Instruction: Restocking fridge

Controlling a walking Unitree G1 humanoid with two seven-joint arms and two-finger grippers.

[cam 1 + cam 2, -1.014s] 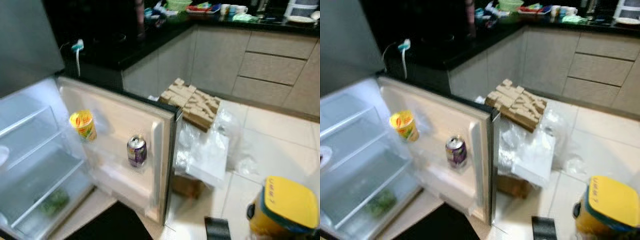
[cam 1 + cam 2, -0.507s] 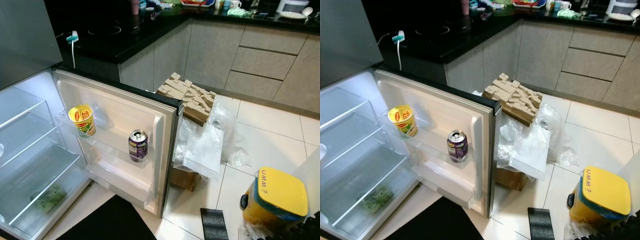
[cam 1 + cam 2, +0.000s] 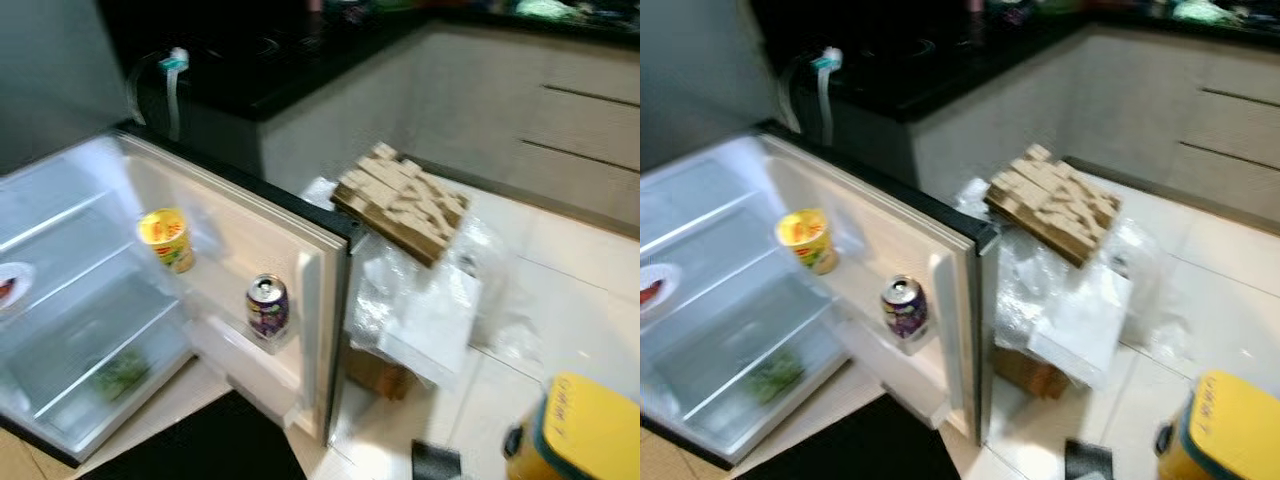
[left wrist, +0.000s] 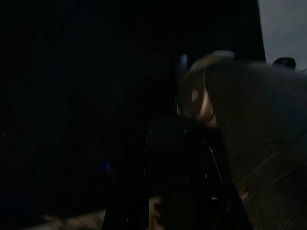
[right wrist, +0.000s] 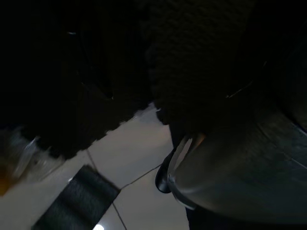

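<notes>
The small fridge stands open, its door [image 3: 240,225] swung out toward me. On the door's upper shelf sits a yellow cup of noodles [image 3: 166,238]. A purple drink can [image 3: 266,306] stands on the same door shelf. Inside, some green leaves [image 3: 122,372] lie on the bottom shelf and a white plate [image 3: 10,285] rests on a glass shelf at the far left. Both arms are moving in the shade. The left wrist view is nearly black. The right wrist view shows pale floor tiles [image 5: 129,143] and a ribbed black strip [image 5: 76,199].
Behind the door a stack of cardboard pieces [image 3: 402,203] lies on clear plastic bags [image 3: 425,310] and a box. A yellow-lidded container [image 3: 585,432] stands at the lower right, with a black mat [image 3: 200,445] before the fridge. Dark counter [image 3: 290,60] and grey cabinets run behind.
The camera has swung a little left and the picture is blurred, so the plate in the fridge has come into view. Nothing in the fridge has moved.
</notes>
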